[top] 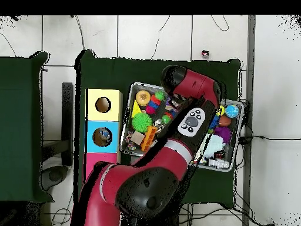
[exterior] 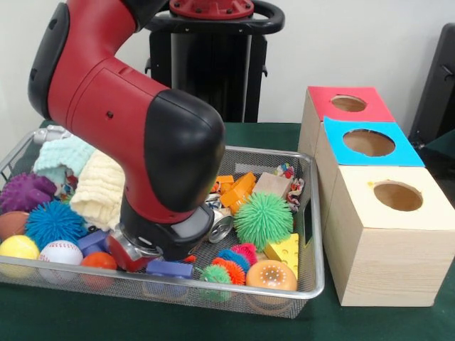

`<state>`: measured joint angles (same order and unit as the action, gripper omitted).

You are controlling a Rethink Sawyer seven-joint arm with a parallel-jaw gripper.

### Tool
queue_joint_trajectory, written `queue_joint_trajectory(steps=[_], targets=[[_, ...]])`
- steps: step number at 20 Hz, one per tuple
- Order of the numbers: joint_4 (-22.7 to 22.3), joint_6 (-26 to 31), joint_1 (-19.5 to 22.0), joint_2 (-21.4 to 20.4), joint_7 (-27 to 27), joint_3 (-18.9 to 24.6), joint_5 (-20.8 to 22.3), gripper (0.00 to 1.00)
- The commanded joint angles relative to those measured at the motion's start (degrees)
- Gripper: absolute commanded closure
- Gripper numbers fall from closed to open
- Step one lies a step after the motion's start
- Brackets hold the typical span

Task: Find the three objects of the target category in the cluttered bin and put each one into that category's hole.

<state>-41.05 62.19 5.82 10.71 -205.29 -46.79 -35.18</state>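
I lean deep into the wire bin (exterior: 313, 234), my red and black arm (exterior: 121, 106) bent over its middle. Going from the left of the front view: a purple spiky ball (exterior: 25, 192) sits beside a mint cloth (exterior: 60, 156) and a cream cloth (exterior: 99, 188). Below them lie a blue spiky ball (exterior: 53, 222), a yellow ball (exterior: 18, 247), a baseball (exterior: 60, 251) and an orange ball (exterior: 98, 261) along the bin's front wall.

My gripper (exterior: 131, 252) hangs low in the bin just beside the orange ball, above a blue-purple block (exterior: 169, 268). My own wrist hides my fingers, so I cannot tell whether they are spread, closed, or holding anything.

Further right sit a silver can (exterior: 222, 227), orange blocks (exterior: 238, 188), a wooden block (exterior: 271, 185), a big green spiky ball (exterior: 263, 219), small spiky balls in pink, blue, orange and green (exterior: 231, 264), a doughnut-like toy (exterior: 271, 274) and a cheese wedge (exterior: 284, 249).

Right of the bin stand three boxes in a touching row, each with a round hole: the red box (exterior: 348, 104) farthest, the blue box (exterior: 368, 142) in the middle, the cream box (exterior: 397, 196) nearest the camera.
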Motion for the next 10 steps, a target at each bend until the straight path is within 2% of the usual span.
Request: queue_joint_trajectory(steps=[1, 6, 10], targets=[[-0.2, 7.1, 0.7, 0.3, -1.7, 7.1, 0.1, 0.0], [-0.8, 8.5, 0.5, 1.0, -1.1, 7.7, 0.5, 0.0], [1.5, 14.7, 0.9, 1.4, -1.5, 6.7, 0.9, 0.0]])
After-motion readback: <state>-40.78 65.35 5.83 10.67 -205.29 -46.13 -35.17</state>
